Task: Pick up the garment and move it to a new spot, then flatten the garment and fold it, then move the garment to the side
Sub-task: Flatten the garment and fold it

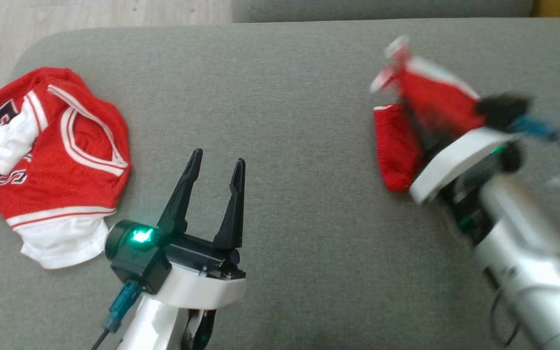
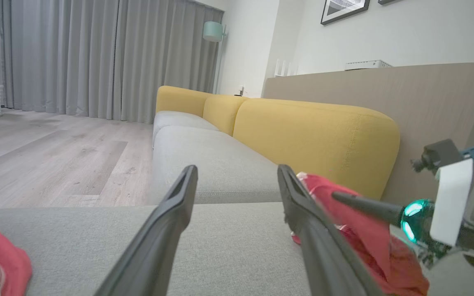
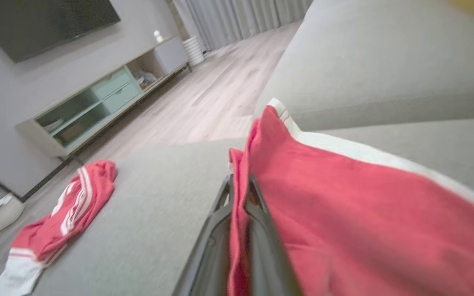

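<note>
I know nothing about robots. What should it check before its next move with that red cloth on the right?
1. Right gripper shut on the red garment: ok, cloth is pinched.
2. Left gripper open, holding nothing: ok.
3. Bare sofa seat between the arms for laying it down: ok.
4. Red-and-white jersey apart from the held garment: ok, far left.
5. Garment flat: not ok, bunched.
6. Garment lifted off the seat: cannot tell, blurred.
</note>
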Controlling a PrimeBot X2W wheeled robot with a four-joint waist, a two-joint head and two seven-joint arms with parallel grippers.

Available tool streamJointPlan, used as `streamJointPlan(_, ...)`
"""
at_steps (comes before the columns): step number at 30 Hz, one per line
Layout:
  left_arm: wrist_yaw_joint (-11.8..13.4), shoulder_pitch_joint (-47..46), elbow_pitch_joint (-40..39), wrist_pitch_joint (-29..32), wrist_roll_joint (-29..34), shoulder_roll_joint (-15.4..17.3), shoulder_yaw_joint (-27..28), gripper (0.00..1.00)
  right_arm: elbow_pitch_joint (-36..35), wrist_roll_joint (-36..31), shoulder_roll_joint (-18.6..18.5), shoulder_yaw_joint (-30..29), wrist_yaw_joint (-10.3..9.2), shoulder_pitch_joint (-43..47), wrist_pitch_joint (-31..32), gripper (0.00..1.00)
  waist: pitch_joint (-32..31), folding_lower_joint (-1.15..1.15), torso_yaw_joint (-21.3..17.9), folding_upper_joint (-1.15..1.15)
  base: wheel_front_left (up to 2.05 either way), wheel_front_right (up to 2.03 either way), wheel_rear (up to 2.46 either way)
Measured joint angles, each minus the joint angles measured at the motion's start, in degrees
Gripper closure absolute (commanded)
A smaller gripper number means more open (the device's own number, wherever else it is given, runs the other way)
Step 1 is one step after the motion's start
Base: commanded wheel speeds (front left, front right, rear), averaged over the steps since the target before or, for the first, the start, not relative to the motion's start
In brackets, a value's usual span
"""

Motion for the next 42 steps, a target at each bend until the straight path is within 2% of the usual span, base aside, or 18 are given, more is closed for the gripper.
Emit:
streamJointPlan(2,0.03,0.09,0.01,0.00,-0.01,0.00,-0.34,0.00,0.68,-1.25,2.11,0.38,0.00,2.16,0.22,0.00,-0.21,0.00,0.59,0.00,0.00,0.00,0.00)
streamJointPlan(5,0.56,0.18,0.20,0.00,-0.01,-0.02,-0.41,0.00,0.76,-3.13,2.59,-1.07,0.00,4.67,-2.05,0.00,-1.27,0.00,1.24,0.00,0.00,0.00,0.00)
streamJointPlan(12,2.99,5.37,2.16,0.00,0.45,-0.02,2.60,0.00,-1.37,-12.39,-2.72,-10.14,0.00,10.01,-11.16,0.00,-7.05,0.00,1.28,0.00,0.00,0.00,0.00)
streamJointPlan(17,5.44,9.98,3.68,0.00,4.28,0.13,5.92,0.00,-4.77,-15.16,-2.68,-17.37,0.00,23.28,-12.57,0.00,-11.68,0.00,0.84,0.00,0.00,0.00,0.00)
streamJointPlan(18,5.44,9.98,3.68,0.00,4.28,0.13,5.92,0.00,-4.77,-15.16,-2.68,-17.37,0.00,23.28,-12.57,0.00,-11.68,0.00,0.84,0.00,0.00,0.00,0.00)
streamJointPlan(22,6.81,12.73,6.19,0.00,5.92,0.32,7.84,0.00,-11.73,-21.12,-0.16,-22.71,0.00,32.56,-12.58,0.00,-14.57,-0.01,0.74,0.00,0.00,0.00,0.00)
streamJointPlan(26,7.92,16.98,7.33,0.01,7.68,0.63,10.12,0.00,-14.37,-26.28,3.16,-23.94,0.00,39.72,-12.58,0.00,-16.80,-0.01,0.65,0.00,0.00,0.00,0.00)
streamJointPlan(31,7.40,21.40,7.69,0.01,7.83,0.73,12.28,0.00,-14.85,-30.39,5.69,-24.85,0.00,44.43,-12.58,0.00,-18.43,-0.01,0.47,0.00,0.00,0.00,0.00)
streamJointPlan(42,5.65,21.54,7.69,0.01,9.45,0.80,14.15,0.00,-15.82,-33.85,8.11,-25.93,0.00,45.86,-12.58,0.00,-18.65,-0.01,0.53,0.00,0.00,0.00,0.00)
